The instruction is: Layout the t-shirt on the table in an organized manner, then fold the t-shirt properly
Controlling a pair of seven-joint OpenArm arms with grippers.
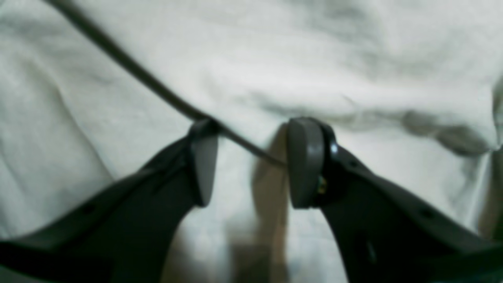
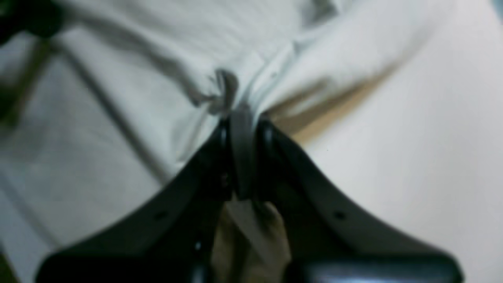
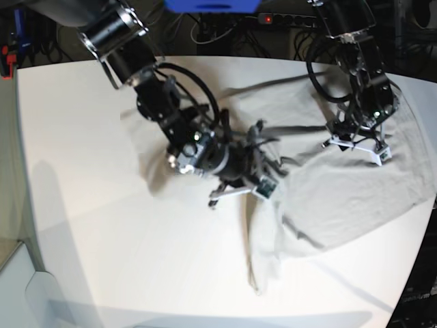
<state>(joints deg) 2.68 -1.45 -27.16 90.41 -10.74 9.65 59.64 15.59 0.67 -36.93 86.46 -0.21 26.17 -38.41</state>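
While the big white table [image 3: 89,225] takes up nearly all of the base view, only one piece of cloth lies on it: the t-shirt [image 3: 341,198], a plain pale grey-beige thing with no print that I can see. It sprawls across both halves of the table, rumpled rather than flat. A broad part spreads toward the three o'clock edge, and a narrower tongue of fabric trails down toward five o'clock, ending in a crumpled tip. Creases and shallow folds run all over it.

There are two arms, both dark, reaching in from twelve o'clock. The right gripper [image 2: 244,129] sits near the middle of the table, about midway across the shirt. Its jaws are pressed together on a pinched ridge of the t-shirt, with the fabric bunching and puckering just beyond the tips. Bare table shows at three o'clock in that wrist view.

The left gripper [image 1: 251,161] hovers over the shirt toward two o'clock in the base view. Its two pads [image 1: 304,161] stand apart, nothing between them but cloth below. One thin dark fold line slants across that wrist view.
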